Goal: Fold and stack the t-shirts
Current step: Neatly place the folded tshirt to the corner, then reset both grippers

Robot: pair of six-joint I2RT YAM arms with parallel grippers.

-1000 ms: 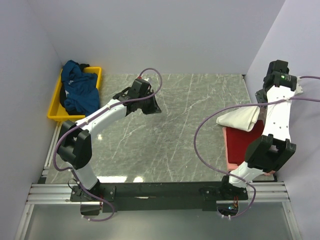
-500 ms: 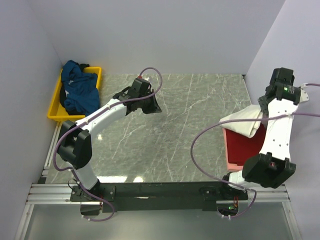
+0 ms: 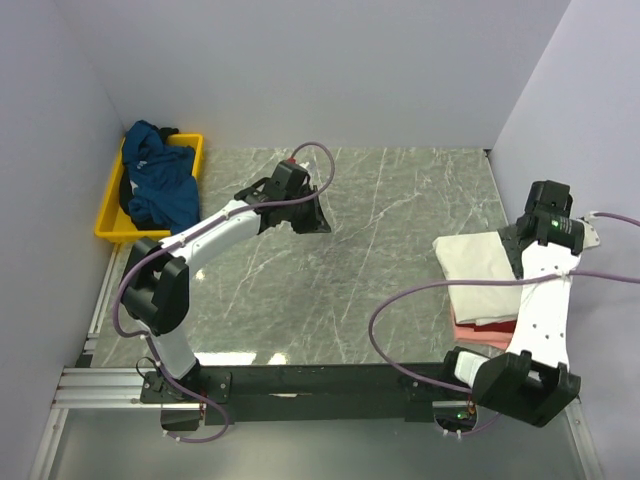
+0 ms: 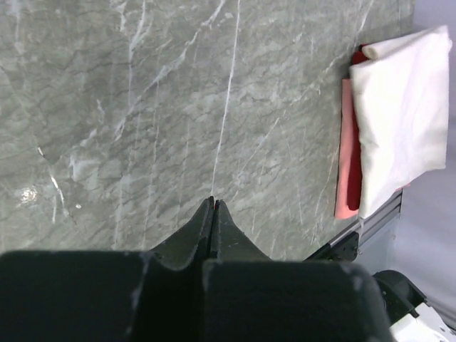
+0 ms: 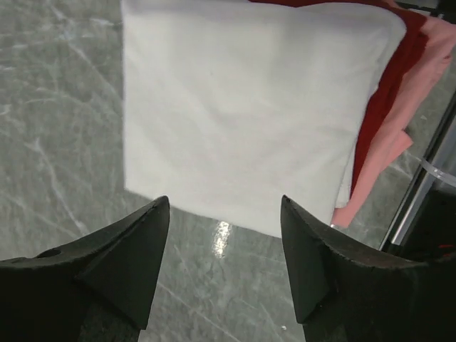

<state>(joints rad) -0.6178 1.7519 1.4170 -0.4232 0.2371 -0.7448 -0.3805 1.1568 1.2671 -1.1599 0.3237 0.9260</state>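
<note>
Right gripper (image 5: 222, 206) wide open, empty, just above the folded cream shirt (image 5: 235, 107). That shirt tops the red shirt (image 5: 388, 92) and pink shirt (image 5: 399, 135), near right. Left gripper (image 4: 213, 203) shut, empty, over the table (image 3: 380, 280). Teal shirt (image 3: 160, 185) is bunched lengthwise in the yellow tray (image 3: 197, 150), far left of it. Left arm is clearly nearer.

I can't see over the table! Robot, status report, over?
Right gripper open over cream-white shirt, atop red shirt and pink shirt. Left gripper shut, empty. Teal shirt crumpled in yellow tray. Nothing blocking.
</note>
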